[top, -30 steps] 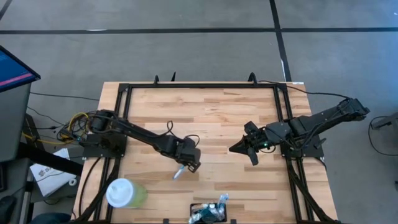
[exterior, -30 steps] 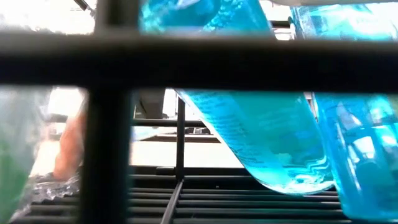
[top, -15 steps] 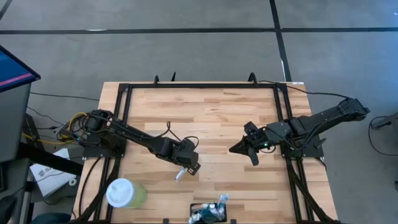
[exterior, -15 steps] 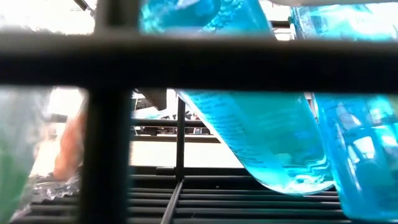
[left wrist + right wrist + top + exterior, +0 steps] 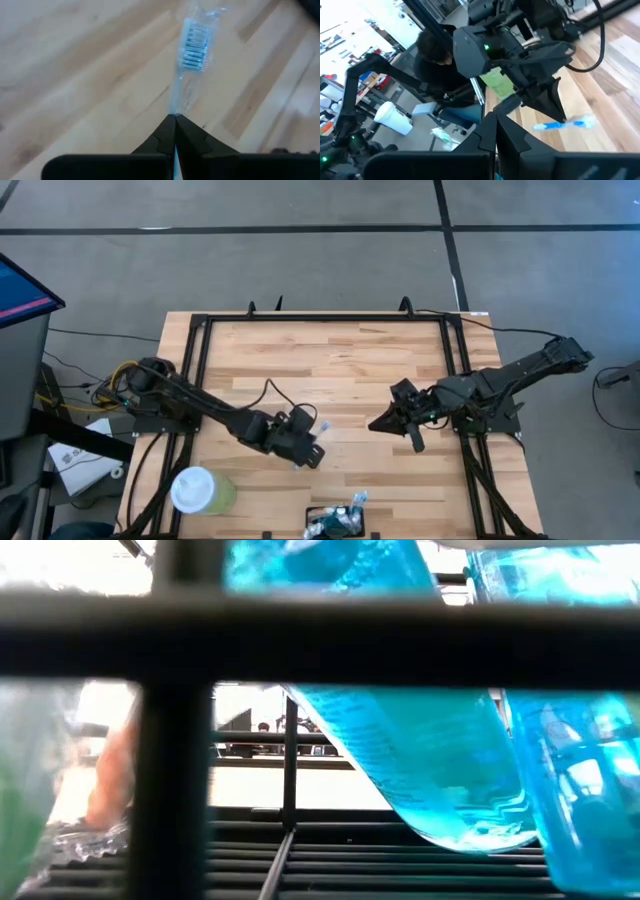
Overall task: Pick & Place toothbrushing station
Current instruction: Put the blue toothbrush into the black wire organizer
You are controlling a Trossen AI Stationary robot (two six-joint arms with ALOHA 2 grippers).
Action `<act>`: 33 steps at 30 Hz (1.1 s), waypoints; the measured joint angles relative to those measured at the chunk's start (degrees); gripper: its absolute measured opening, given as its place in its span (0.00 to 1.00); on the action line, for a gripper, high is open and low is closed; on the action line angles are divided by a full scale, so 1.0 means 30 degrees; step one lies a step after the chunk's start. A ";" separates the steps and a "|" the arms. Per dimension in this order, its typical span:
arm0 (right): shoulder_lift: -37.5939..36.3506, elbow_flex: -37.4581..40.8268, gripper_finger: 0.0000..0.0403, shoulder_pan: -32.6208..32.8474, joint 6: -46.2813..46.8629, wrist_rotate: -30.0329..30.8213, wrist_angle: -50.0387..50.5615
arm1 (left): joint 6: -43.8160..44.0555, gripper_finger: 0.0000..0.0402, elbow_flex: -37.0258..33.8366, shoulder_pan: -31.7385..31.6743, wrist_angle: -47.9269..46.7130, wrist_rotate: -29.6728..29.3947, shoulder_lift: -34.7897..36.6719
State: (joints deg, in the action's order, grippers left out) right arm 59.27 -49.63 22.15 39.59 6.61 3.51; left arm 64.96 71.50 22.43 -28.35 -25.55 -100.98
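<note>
Wooden boards make up the table (image 5: 340, 360) I am working over, with grey floor all around it. On my side of that table, the left gripper (image 5: 174, 118) is clenched tight on the handle of a blue toothbrush (image 5: 192, 47). The bristle end sticks out in front of the pinched fingers, and a thin clear wrap seems to sit around it. From above, I see the left gripper low over the wood, near the front middle of the table. The black holder (image 5: 340, 525) sits at the very front edge, not far from the brush, and it already has teal tubes (image 5: 400, 730) and other bits poking out of it. I think the brush can go wrong in a few ways. Only the middle of the handle is pinched, so the long brush can swing or slip if I move the arm fast. The clear wrap may be slippery too. The holder looks crowded, so the brush may bump a tube and tip it, or miss the slot and fall on the table. The pale green cup (image 5: 203, 492) with a white lid stands to the left of the holder, and the arm may knock it if I swing wide. The right gripper (image 5: 375, 423) is shut with nothing in it and waits over the right side of the table, well apart. A person in dark clothes shows in the room behind.
</note>
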 joint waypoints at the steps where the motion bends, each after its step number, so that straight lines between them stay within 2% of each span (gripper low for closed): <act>1: 0.0000 0.0000 0.00 0.0000 -0.0165 -0.0022 -0.0159 | -0.0007 0.00 -0.0001 0.0147 -0.0102 -0.0485 0.0269; 7: 0.0002 -0.0007 0.00 0.0000 -0.1062 -0.0129 -0.1118 | -0.0501 0.00 -0.0007 0.1215 0.0041 -0.4097 0.2658; 12: -0.0007 -0.0007 0.00 0.0007 -0.1850 -0.0196 -0.1740 | -0.2156 0.00 -0.0007 0.1967 0.0920 -0.5467 0.4108; 17: 0.0000 -0.0007 0.00 0.0000 -0.1976 -0.0188 -0.1886 | -0.4803 0.00 -0.0007 0.2476 0.2247 -0.5476 0.4555; 23: 0.0000 -0.0007 0.00 0.0585 -0.3805 -0.0040 -0.1902 | -0.6529 0.00 -0.0007 0.3255 0.3497 -0.4885 0.4556; 27: 0.0000 -0.0007 0.00 0.0937 -0.3327 0.0006 -0.2013 | -0.7719 0.00 -0.0007 0.3909 0.4730 -0.4845 0.4549; 33: 0.0007 -0.0007 0.00 0.1679 -0.3692 0.2712 -0.2960 | -1.0841 0.00 -0.0007 0.4627 0.8464 -0.3359 0.4549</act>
State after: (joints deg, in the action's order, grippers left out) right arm 59.29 -49.65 27.19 28.51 14.75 -5.37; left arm 32.44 71.48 36.31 -2.95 -35.63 -87.33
